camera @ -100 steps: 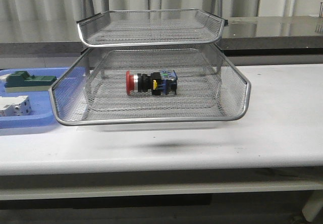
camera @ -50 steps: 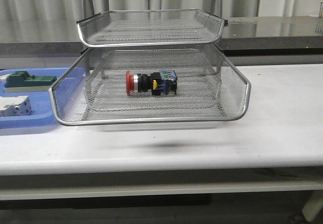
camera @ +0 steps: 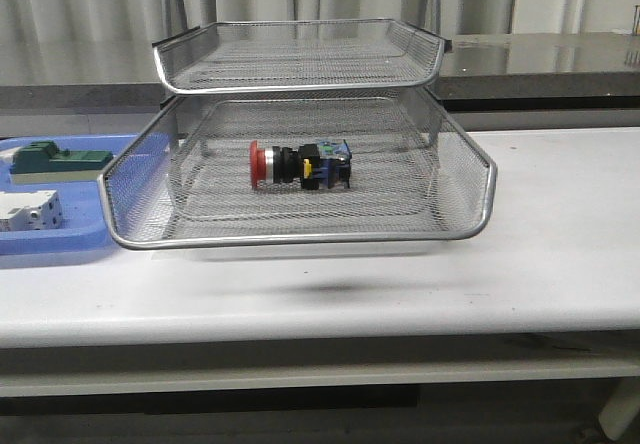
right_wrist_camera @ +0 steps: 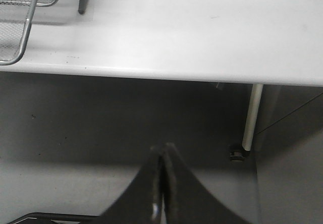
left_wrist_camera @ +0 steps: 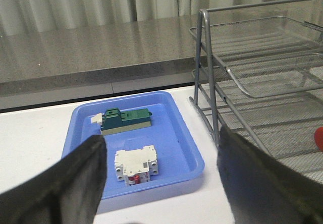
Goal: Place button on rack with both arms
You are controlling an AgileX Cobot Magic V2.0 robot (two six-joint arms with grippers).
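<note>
Button [camera: 298, 164] is what we see first from the front — it lies on its side on the mesh floor of the pulled-out tier of the rack [camera: 300, 234], red head toward the left, black body with yellow and blue bits toward the right, roughly midway across the tier. Another tier sits above it, further back. To the left of the rack, a blue tray [camera: 60, 239] on the white table [camera: 560, 224] holds a green block [camera: 55, 159] and a white block [camera: 25, 209]; neither arm shows in this view. From the left wrist we see the left gripper [left_wrist_camera: 161, 176] spread wide with nothing between its fingers [left_wrist_camera: 65, 183], above the blue tray, the rack's legs just beside it. From the right wrist we see the right gripper [right_wrist_camera: 162, 176] with fingers pressed together, empty — it hangs off the table's front edge, over the floor, a table leg [right_wrist_camera: 251, 118] nearby.
</note>
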